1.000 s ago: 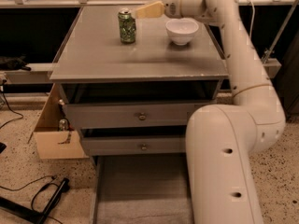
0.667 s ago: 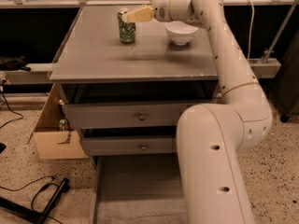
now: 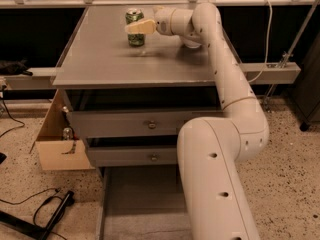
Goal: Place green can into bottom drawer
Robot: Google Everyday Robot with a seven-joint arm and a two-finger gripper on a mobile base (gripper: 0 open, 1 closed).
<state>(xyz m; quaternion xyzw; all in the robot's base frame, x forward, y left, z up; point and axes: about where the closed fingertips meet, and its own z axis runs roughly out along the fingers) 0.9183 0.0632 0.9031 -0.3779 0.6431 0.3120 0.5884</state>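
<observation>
Leftward-shifted tool point(image 3: 134, 27) seemingly touches green can point(image 3: 135, 39) on tabletop point(image 3: 100, 59).

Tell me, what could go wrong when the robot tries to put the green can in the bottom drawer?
1. The gripper is right at the upright green can on the table; a sideways nudge might tip it over.
2. The bottom drawer lies open far below, and the robot's own arm covers part of it, so the can might bump the table edge or the arm going down.
</observation>
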